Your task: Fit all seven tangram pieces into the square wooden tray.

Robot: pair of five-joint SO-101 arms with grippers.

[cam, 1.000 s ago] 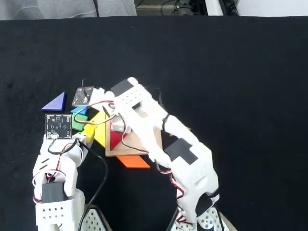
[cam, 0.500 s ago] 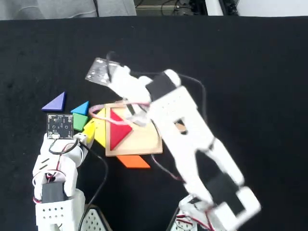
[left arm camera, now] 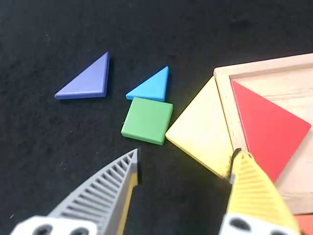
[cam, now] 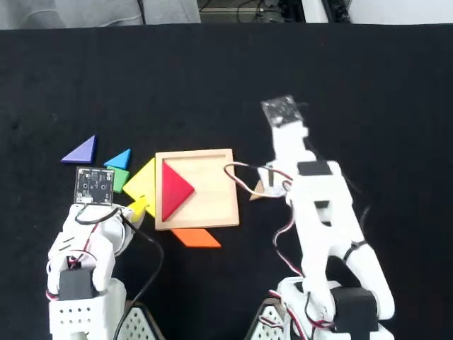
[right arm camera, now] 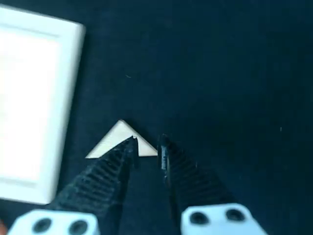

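Tray: a square of pale wood [cam: 212, 156] with a raised rim, laid flat on the black cloth of the table [cam: 368, 78] between the two arms
Red triangle [cam: 174, 188]: large and flat, seated inside the tray with its long side along the left wall
Yellow triangle [left arm camera: 204, 129]: large, laid outside the tray, touching its left rim
Small pieces: a green square [left arm camera: 147, 121], a blue triangle [left arm camera: 151, 87] just beside it and a purple triangle [left arm camera: 88, 81] farther out are gathered left of the yellow one
Orange parallelogram [cam: 197, 238]: laid just beside the tray's near rim
Tan triangle [right arm camera: 120, 140]: small, set on the cloth right of the tray
Left gripper [left arm camera: 185, 164]: ribbed fingers, one grey, one yellow, are spread wide above the cloth; the yellow triangle's corner is partly covered by the yellow finger
Right gripper [right arm camera: 145, 146]: dark ribbed fingers are held narrowly apart over a corner of the tan triangle; contact cannot be told
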